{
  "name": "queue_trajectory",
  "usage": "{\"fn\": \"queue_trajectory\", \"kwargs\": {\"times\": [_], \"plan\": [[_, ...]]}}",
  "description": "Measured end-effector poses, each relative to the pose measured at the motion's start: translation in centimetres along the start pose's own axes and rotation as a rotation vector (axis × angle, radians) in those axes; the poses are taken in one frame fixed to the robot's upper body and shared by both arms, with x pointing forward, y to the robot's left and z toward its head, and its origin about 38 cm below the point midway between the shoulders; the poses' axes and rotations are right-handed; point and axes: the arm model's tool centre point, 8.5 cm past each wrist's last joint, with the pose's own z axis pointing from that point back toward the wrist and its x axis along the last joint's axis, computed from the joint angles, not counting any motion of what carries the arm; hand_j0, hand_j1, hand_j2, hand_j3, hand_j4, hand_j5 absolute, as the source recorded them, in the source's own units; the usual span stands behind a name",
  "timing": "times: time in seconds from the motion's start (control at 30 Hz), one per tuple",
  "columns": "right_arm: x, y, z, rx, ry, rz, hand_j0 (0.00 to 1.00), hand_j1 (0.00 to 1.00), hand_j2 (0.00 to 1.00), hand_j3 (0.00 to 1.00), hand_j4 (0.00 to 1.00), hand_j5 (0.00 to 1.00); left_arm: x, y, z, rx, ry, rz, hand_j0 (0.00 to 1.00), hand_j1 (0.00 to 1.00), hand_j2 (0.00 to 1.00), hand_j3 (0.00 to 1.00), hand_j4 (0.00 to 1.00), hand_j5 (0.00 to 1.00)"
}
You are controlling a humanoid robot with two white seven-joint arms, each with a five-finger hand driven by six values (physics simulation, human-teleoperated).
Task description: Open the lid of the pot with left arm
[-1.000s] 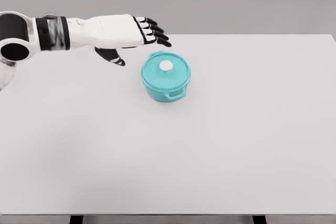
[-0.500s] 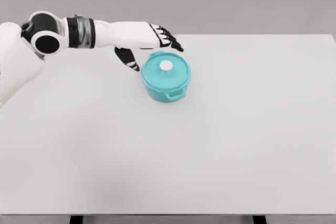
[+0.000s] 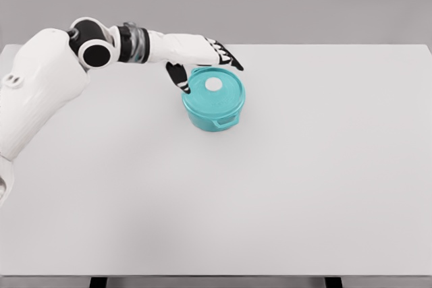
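A small teal pot (image 3: 213, 108) stands on the white table (image 3: 270, 187), a little left of the middle and toward the back. Its teal lid (image 3: 214, 90) sits closed on it, with a white round knob (image 3: 214, 84) in the centre. My left hand (image 3: 206, 65) reaches in from the left and hovers over the pot's far left rim. Its fingers (image 3: 228, 59) are spread above the lid's back edge and its thumb (image 3: 179, 77) hangs down beside the pot's left side. The hand holds nothing and is open.
The pot has a small side handle (image 3: 226, 123) at its front. My left arm (image 3: 101, 48) stretches across the table's back left part.
My left arm has extended to the right and lowered, bringing the hand from beside the pot's back left to over the lid's rim. The pot and lid have not moved.
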Motion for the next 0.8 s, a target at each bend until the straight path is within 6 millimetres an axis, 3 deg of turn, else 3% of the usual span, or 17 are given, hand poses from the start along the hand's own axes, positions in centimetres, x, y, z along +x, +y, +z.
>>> {"fn": "queue_trajectory", "kwargs": {"times": [0.8], "plan": [[0.0,0.0,0.0,0.000,0.000,0.000,1.00,1.00,1.00,1.00,1.00,1.00,-0.1,-1.1,-1.2,-0.051,0.015,-0.011,0.76,0.76,0.76,0.76,0.76,0.76]]}}
